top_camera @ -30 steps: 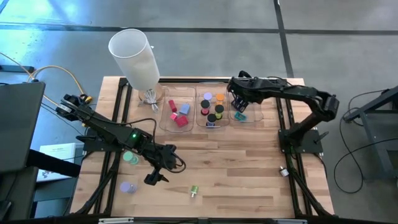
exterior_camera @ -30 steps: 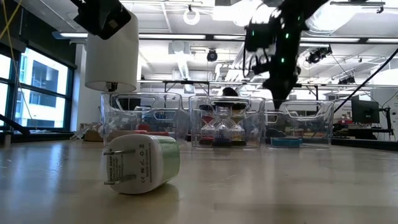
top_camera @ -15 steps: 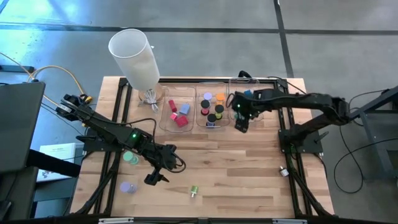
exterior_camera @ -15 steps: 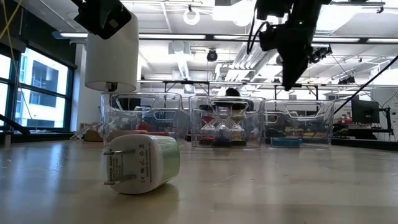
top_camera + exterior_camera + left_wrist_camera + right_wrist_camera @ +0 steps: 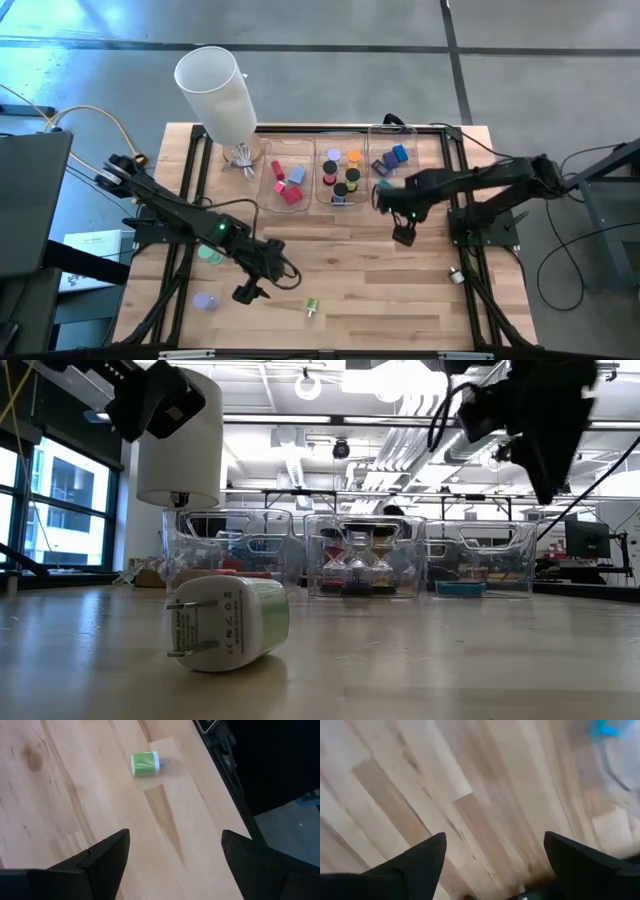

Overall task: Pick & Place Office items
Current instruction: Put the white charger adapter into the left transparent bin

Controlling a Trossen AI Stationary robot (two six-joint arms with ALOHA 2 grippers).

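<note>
Wooden table (image 5: 350, 270) from above: left gripper (image 5: 243, 292) open, empty, green piece (image 5: 311, 306) lying near it. Right gripper (image 5: 403, 236) open, empty, just off the trays (image 5: 393, 170). Low view: green piece (image 5: 228, 623) alone in the foreground. Left wrist view: green piece (image 5: 145, 763) ahead of spread fingers (image 5: 95, 860).

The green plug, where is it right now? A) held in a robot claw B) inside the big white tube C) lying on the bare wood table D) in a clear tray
C: the green plug lies alone on the table, near its front edge, with the open left gripper close by but not touching it.
</note>
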